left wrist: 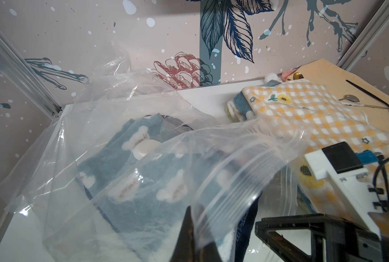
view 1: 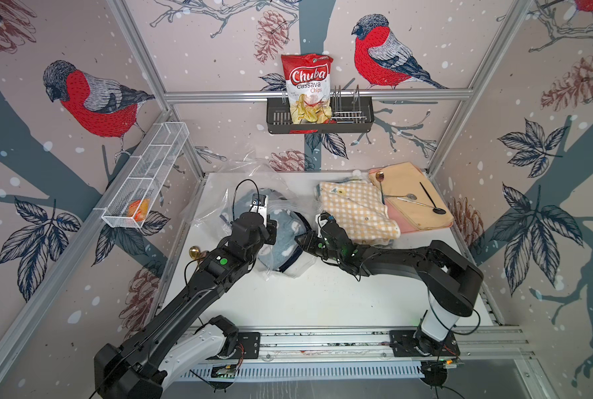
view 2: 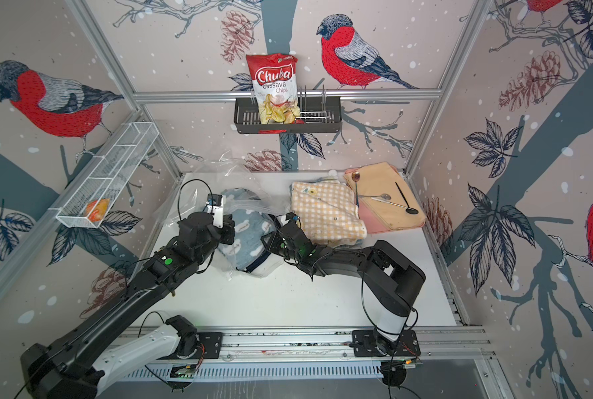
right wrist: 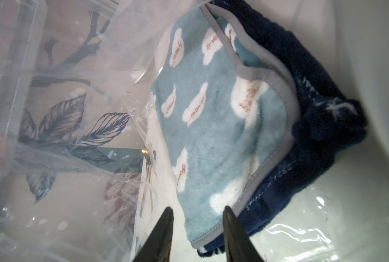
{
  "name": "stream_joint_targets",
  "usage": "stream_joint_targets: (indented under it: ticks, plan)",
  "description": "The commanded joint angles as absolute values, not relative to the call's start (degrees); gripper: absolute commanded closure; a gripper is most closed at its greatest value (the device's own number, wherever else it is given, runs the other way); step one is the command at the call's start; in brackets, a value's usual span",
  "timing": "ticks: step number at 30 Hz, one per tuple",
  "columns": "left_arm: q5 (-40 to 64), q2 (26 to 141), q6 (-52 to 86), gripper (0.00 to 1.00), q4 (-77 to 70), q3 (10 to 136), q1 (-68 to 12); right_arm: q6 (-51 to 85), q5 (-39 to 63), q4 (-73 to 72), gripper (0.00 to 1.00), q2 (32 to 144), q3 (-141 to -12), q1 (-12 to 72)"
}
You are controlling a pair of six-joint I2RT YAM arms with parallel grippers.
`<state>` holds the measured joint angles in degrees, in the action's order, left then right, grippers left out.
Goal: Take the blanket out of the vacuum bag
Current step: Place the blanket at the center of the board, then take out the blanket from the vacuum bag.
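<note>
The vacuum bag lies crumpled at the table's back left, its round white valve cap resting over the blanket. The blanket is light blue with white clouds and a dark blue underside, and it lies inside the bag's open mouth. My left gripper is shut on the bag's ribbed zip edge, holding it lifted. My right gripper is open inside the mouth. The blanket's grey-hemmed corner lies between its fingertips.
A yellow checked cloth and a peach cloth carrying spoons lie at the back right. A black rack with a chips bag hangs on the back wall. A white wire basket hangs left. A small gold thing sits beside my left arm.
</note>
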<state>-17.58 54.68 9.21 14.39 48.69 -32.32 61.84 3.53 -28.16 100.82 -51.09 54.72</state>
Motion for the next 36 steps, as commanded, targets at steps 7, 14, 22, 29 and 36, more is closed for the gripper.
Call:
stream_joint_targets:
  ticks: [7, 14, 22, 29, 36]
  plan:
    - [-18.4, 55.0, 9.2, 0.96, 12.6, 49.0, -32.5, 72.6, 7.2, -38.4, 0.64, 109.1, -51.1, 55.8]
    - [-18.1, 55.3, 9.1, 0.95, 12.3, 48.8, -32.5, 73.2, 8.9, -39.0, 0.59, 113.0, -53.3, 55.8]
    - [-17.8, 55.3, 9.2, 0.95, 12.4, 48.9, -32.6, 75.2, 10.5, -39.6, 0.54, 115.5, -54.0, 56.0]
    - [-17.1, 55.5, 9.3, 0.95, 12.4, 49.0, -32.6, 73.2, 10.2, -38.0, 0.55, 115.7, -55.8, 55.8]
    - [-17.2, 55.8, 9.3, 0.95, 12.3, 49.0, -32.6, 69.4, 10.0, -35.8, 0.84, 115.6, -59.8, 55.9]
